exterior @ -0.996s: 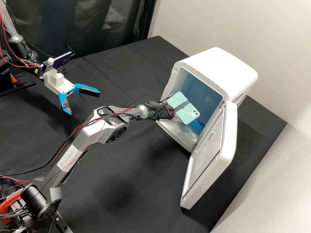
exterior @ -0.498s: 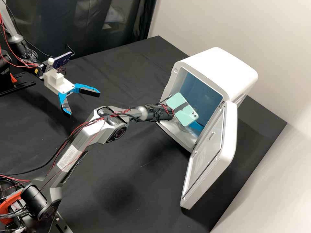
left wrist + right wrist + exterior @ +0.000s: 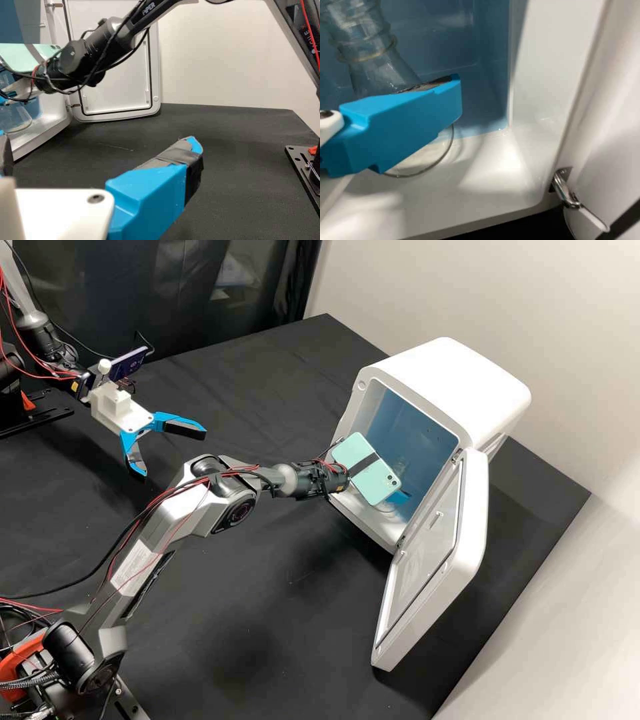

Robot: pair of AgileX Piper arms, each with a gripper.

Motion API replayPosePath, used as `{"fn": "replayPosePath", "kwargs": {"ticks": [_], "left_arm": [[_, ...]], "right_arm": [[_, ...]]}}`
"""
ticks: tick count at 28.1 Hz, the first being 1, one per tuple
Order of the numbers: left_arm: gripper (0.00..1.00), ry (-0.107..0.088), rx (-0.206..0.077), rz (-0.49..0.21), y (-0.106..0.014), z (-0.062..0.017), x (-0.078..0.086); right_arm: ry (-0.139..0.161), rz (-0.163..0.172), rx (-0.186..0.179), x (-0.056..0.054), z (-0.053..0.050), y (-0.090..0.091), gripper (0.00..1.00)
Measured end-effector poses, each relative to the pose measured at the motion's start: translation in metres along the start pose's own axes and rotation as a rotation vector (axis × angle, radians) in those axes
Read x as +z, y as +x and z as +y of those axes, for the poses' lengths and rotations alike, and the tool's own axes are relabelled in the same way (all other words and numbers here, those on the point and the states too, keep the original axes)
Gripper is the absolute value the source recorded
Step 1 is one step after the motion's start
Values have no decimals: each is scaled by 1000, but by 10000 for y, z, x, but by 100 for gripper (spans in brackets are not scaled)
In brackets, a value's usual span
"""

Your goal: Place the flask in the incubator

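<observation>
A clear glass flask [image 3: 367,60] stands upright on the white floor of the incubator [image 3: 467,387], against its blue inner wall. My right gripper [image 3: 393,497] is inside the chamber, mostly hidden behind the mint-green phone [image 3: 363,468] on its wrist. It is open; one blue finger [image 3: 400,125] lies just in front of the flask's body, not clamped on it. The flask [image 3: 15,117] also shows through the opening in the left wrist view. My left gripper [image 3: 170,452] hangs open and empty above the bench at the far left.
The incubator door [image 3: 433,560] is swung open toward the front, hinged at the chamber's right edge, with a metal latch [image 3: 567,197] at the lower corner. The black bench [image 3: 280,613] is bare in front. Red cables run along the right arm [image 3: 200,500].
My right arm has drawn back out of the chamber a little, toward the left, while the flask stays on the floor. The left arm has not moved.
</observation>
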Motion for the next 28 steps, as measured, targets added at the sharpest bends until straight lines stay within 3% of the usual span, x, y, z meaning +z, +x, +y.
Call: {"fn": "replayPosePath", "kwargs": {"ticks": [8,16,23,25,28], "left_arm": [[100,0,0,0,0,0,0],[100,0,0,0,0,0,0],[100,-3,5,0,-3,3,4],[100,-11,11,7,-28,3,17],[100,-10,20,-5,-56,13,51]], "right_arm": [[18,15,-17,94,-12,-138,100],[67,35,-31,270,-1,-408,100],[101,108,10,448,47,-744,100],[119,119,33,551,88,-851,100],[137,123,56,662,128,-987,100]]}}
